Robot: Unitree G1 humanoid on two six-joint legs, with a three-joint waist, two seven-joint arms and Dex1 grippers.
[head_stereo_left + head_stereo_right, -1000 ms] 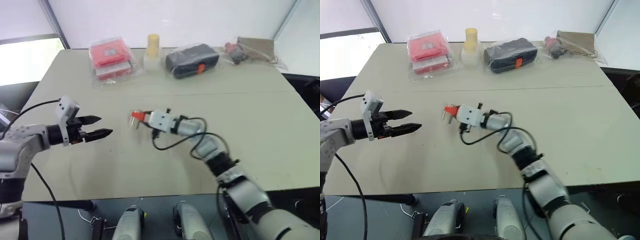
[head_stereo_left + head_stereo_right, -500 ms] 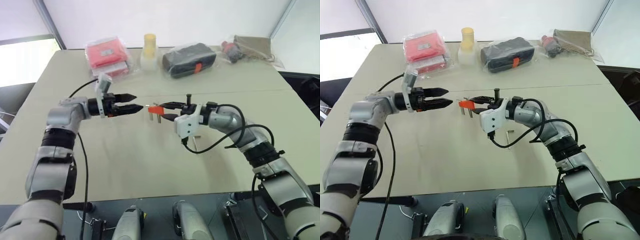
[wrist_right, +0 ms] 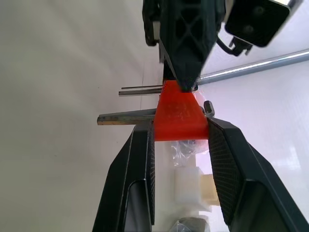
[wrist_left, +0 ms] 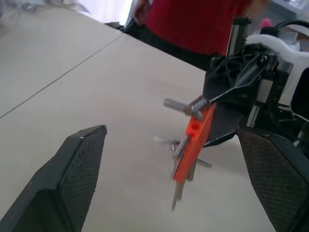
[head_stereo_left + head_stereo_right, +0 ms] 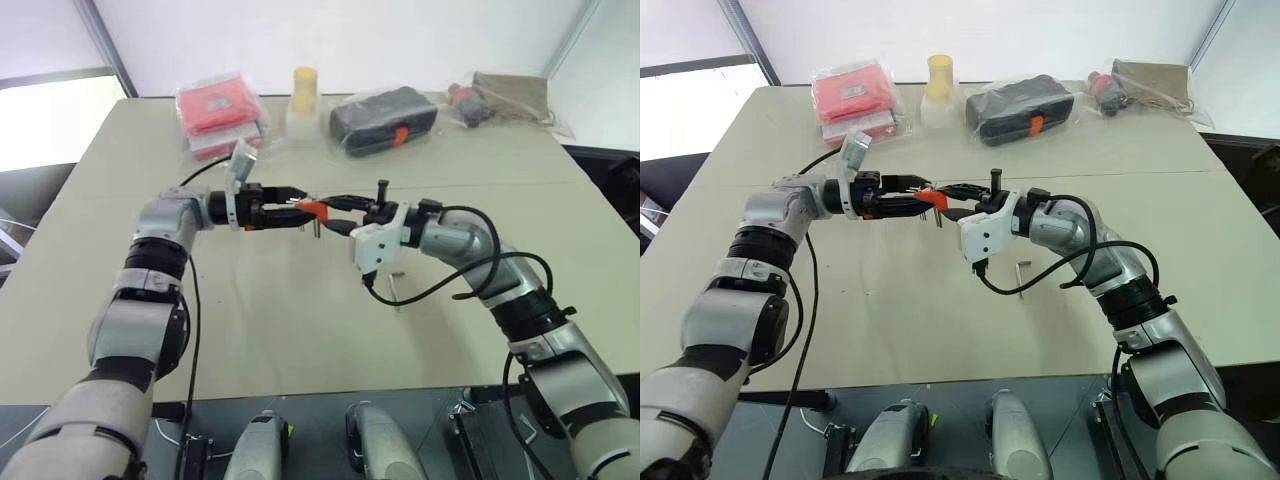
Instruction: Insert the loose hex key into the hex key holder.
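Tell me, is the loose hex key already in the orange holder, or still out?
Still out. The loose hex key lies on the table, while the right gripper holds the hex key holder up above it.

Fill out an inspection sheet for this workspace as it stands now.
Surface: beige table, bare in the middle.
Job's things: hex key holder held above the table; loose hex key lying on the table beneath the right arm.
Clutter: red packaged box, yellow-capped bottle, black case, bagged items along the far edge.
Grippers: right gripper shut on holder; left gripper open, facing it.
Cables: black cable looping under the right wrist.
Surroundings: person in red top beyond the table.
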